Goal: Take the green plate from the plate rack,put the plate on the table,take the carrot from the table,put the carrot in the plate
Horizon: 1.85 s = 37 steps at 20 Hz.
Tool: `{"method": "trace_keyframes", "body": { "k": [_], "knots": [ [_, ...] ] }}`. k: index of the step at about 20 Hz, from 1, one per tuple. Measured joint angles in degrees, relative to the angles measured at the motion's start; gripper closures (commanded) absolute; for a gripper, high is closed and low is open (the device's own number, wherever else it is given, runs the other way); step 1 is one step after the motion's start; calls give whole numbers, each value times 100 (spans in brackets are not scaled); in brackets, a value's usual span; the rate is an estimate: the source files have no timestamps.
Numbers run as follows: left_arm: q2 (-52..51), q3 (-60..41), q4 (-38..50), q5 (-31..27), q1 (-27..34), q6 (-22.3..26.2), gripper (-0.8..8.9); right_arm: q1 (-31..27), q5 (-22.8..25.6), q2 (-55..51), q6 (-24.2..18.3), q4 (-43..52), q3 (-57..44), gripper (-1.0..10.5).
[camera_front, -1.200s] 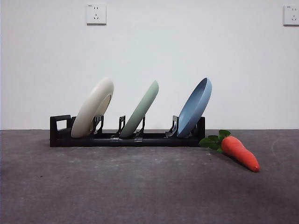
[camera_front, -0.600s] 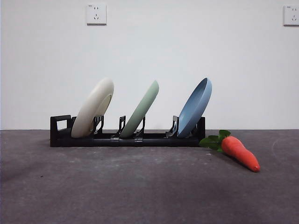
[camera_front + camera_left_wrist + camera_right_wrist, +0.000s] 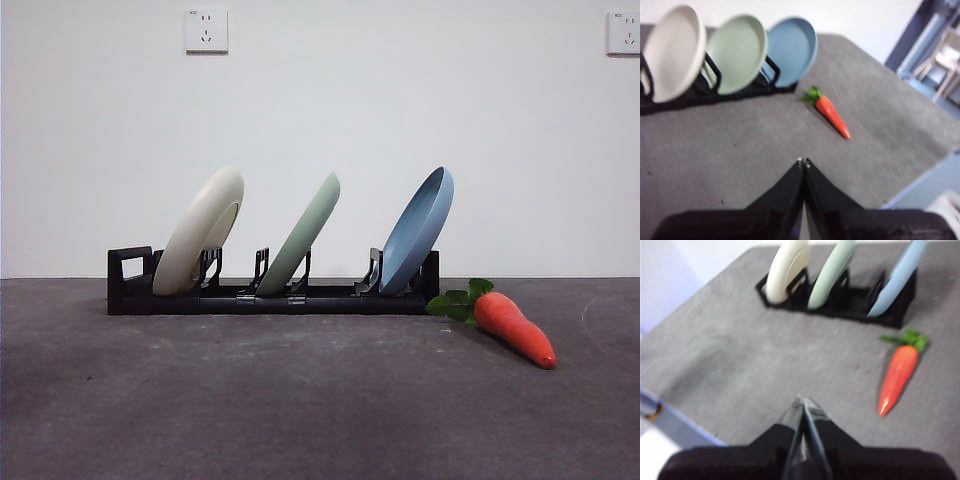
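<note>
The green plate (image 3: 302, 234) stands tilted in the middle slot of the black plate rack (image 3: 270, 297), between a cream-white plate (image 3: 200, 230) and a light blue plate (image 3: 418, 229). It also shows in the left wrist view (image 3: 737, 52) and the right wrist view (image 3: 831, 273). The carrot (image 3: 510, 325) lies on the grey table (image 3: 300, 400) right of the rack, leaves toward the rack. My left gripper (image 3: 803, 162) is shut and empty, above the table well short of the rack. My right gripper (image 3: 803, 401) is shut and empty, also back from the rack and carrot (image 3: 897, 374).
A white wall with two sockets (image 3: 206, 30) stands behind the rack. The table's edge (image 3: 920, 185) shows in the left wrist view, with a room and chair beyond. The right wrist view shows the table's other edge (image 3: 670, 415).
</note>
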Motion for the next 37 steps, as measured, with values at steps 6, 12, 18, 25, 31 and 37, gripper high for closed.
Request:
{"method": "trace_keyframes", "body": {
  "k": [6,12,18,25,31,37],
  "knots": [
    [201,219,-522,4,0,396,795,0,-33,240,-146,-417,50,931],
    [229,219,-522,-22,0,415,247,0,-15,332,-138,-422,50,347],
    [251,219,-516,-22,0,415,247,0,-13,352,-85,-455,50,348],
    [1008,619,-48,-20,-44,426,247,0,-13,352,-94,-485,50,348],
    [2470,1786,946,-302,-826,223,248,0,-13,529,-94,-485,50,348],
    [4481,2885,1880,-1648,-2253,195,252,0,-13,721,-92,-485,50,348]
  ]
}}
